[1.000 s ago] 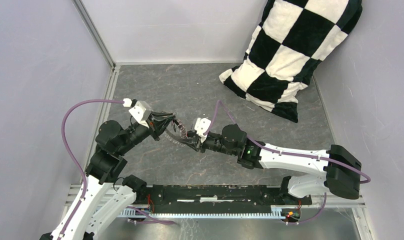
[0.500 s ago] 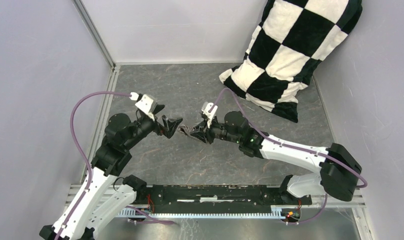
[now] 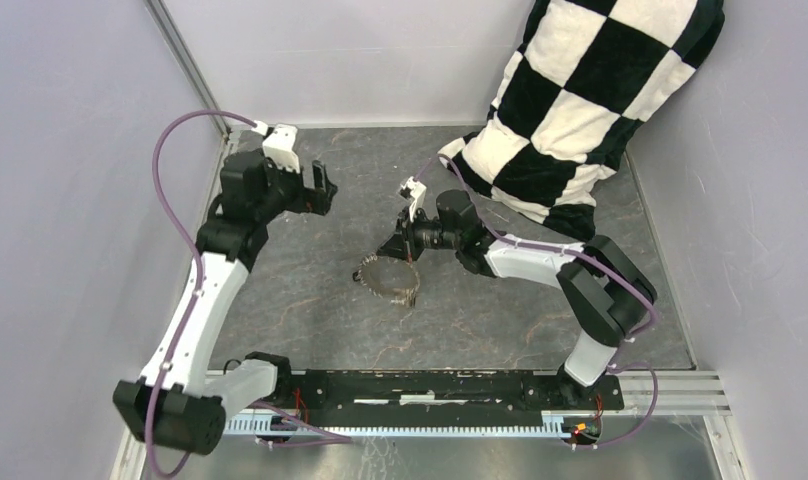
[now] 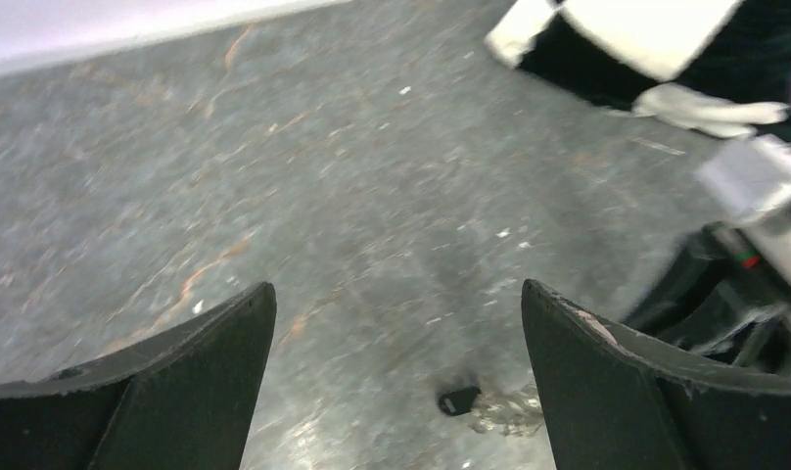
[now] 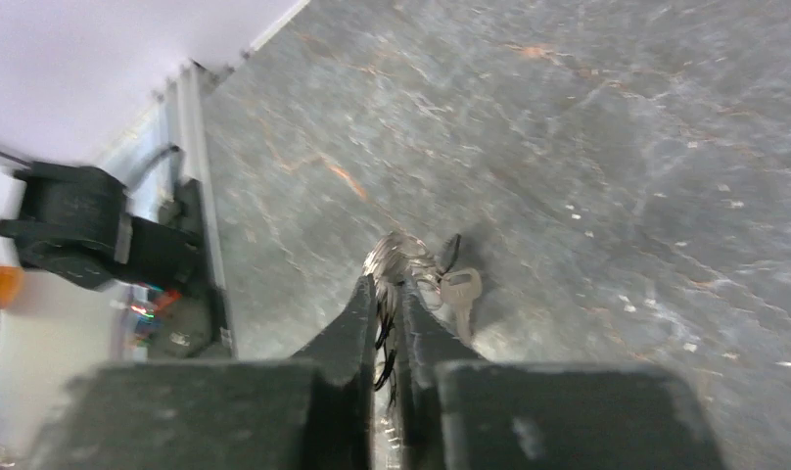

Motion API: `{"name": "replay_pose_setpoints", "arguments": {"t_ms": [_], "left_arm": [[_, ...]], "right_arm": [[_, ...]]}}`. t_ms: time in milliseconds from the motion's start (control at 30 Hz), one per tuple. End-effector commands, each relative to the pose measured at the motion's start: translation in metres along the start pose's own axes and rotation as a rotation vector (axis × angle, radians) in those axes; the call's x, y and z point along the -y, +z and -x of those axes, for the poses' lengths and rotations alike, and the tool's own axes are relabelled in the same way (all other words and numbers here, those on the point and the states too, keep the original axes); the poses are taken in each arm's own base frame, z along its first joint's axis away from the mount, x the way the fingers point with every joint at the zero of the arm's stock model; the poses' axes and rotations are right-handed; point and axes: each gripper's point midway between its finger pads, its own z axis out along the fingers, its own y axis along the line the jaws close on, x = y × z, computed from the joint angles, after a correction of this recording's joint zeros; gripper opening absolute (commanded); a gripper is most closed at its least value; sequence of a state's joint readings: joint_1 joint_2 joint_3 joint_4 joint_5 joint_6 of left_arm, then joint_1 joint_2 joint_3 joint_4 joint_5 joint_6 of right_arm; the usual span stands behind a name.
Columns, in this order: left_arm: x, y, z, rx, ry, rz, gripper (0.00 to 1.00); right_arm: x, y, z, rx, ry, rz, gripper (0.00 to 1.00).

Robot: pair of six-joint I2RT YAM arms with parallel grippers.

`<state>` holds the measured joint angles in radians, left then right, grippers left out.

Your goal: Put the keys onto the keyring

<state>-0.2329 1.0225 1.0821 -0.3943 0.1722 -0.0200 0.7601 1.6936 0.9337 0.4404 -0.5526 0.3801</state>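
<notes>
My right pincer (image 5: 390, 292) is clenched on the rim of the large round metal keyring crowded with small keys (image 3: 388, 281). The ring sits mid-table (image 3: 300, 300), edge-on, stretching straight away from my fingertips. My left pincer (image 4: 396, 289) gapes wide.

The keyring (image 3: 387, 281), a metal loop crowded with small silvery-brown keys, sits at centre frame on the grey worktop, its upper rim pinched in the right hand (image 3: 405, 248). A black-headed key (image 4: 458, 400) shows at its edge.

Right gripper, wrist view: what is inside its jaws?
The right gripper pinches the keyring at its rim; one silvery key shows beside the fingers. The ring's remainder is covered by them.
</notes>
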Motion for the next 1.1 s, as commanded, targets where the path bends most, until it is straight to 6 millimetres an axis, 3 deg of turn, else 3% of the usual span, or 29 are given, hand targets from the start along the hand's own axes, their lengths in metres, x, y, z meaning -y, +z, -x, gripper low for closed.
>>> {"name": "replay_pose_setpoints", "arguments": {"t_ms": [0,100,300,400,467,567,633,667,733,767,800,833,933,1000,1067], "left_arm": [[-0.035,0.01,-0.015,-0.117,0.03,0.014,1.0],[-0.048,0.012,-0.035,-0.17,0.023,0.015,1.0],[-0.043,0.017,-0.073,-0.255,0.057,-0.075,1.0],[-0.05,0.026,-0.088,-0.297,0.061,-0.077,1.0],[-0.054,0.032,-0.098,-0.328,0.071,-0.079,1.0],[-0.062,0.036,-0.11,-0.369,0.091,-0.067,1.0],[-0.066,0.036,-0.115,-0.375,0.095,-0.058,1.0],[-0.066,0.035,-0.119,-0.38,0.092,-0.06,1.0],[-0.064,0.034,-0.122,-0.374,0.087,-0.064,1.0],[-0.063,0.034,-0.123,-0.369,0.081,-0.062,1.0],[-0.062,0.034,-0.124,-0.364,0.075,-0.063,1.0],[-0.061,0.033,-0.125,-0.359,0.073,-0.066,1.0],[-0.062,0.034,-0.124,-0.346,0.074,-0.065,1.0],[-0.064,0.036,-0.121,-0.334,0.077,-0.056,1.0],[-0.077,0.036,-0.116,-0.317,0.064,-0.034,1.0]], "right_arm": [[0.013,0.013,0.041,0.09,-0.041,0.068,0.01],[0.039,0.023,0.033,0.059,-0.01,0.079,0.01],[0.084,0.033,0.024,0.006,-0.038,-0.027,0.01],[0.104,0.039,0.017,-0.037,-0.047,-0.084,0.06],[0.114,0.04,0.012,-0.05,-0.037,-0.11,0.11],[0.113,0.04,0.008,-0.056,-0.038,-0.093,0.14],[0.105,0.038,0.01,-0.05,-0.048,-0.066,0.25],[0.103,0.037,0.011,-0.052,-0.057,-0.069,0.33],[0.097,0.031,0.017,-0.047,-0.086,-0.076,0.59],[0.095,0.028,0.018,-0.052,-0.1,-0.084,0.62],[0.092,0.023,0.022,-0.052,-0.122,-0.097,0.73],[0.09,0.017,0.028,-0.045,-0.146,-0.115,0.97],[0.087,-0.005,0.039,-0.051,-0.21,-0.187,0.98],[0.082,-0.029,0.051,-0.026,-0.256,-0.266,0.98],[0.077,-0.056,0.049,-0.007,-0.293,-0.333,0.98]]}}
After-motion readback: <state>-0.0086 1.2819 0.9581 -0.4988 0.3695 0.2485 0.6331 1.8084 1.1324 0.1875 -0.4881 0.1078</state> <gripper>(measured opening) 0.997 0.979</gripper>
